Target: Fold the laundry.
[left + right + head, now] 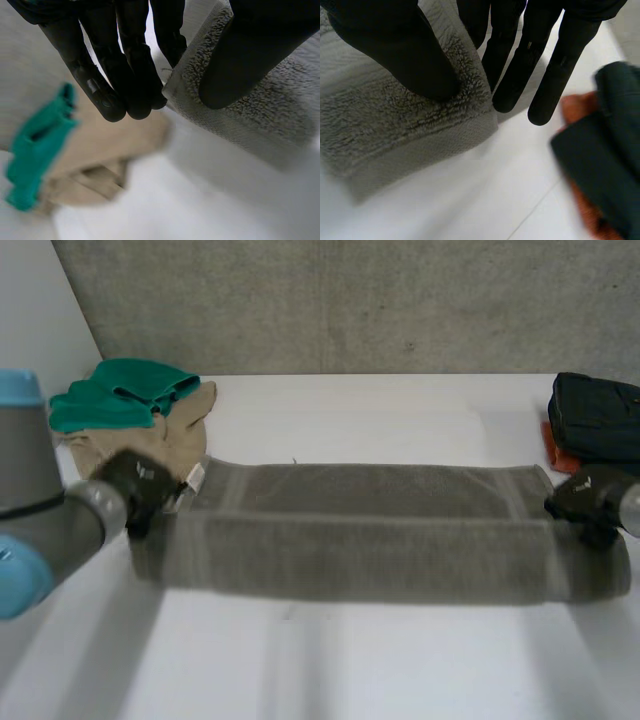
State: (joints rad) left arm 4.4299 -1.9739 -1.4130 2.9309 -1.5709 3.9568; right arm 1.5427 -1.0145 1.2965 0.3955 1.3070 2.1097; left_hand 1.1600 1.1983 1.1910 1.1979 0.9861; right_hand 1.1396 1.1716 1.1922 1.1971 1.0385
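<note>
A long grey towel (370,540) is being folded, its near part held up off the table between my hands and its far part lying behind. My left hand (135,485) holds its left end. In the left wrist view the thumb (250,55) presses on the towel's (280,115) corner while the fingers (125,75) reach behind the edge, pinching it. My right hand (585,495) holds the right end. There the thumb (395,50) sits on top of the towel (395,130) and the fingers (540,60) lie past its edge, pinching the corner.
A green cloth (120,395) lies on a tan cloth (175,435) at the back left, close to my left hand. A dark folded garment (600,420) on something orange (555,455) sits at the back right, beside my right hand. A grey wall stands behind the table.
</note>
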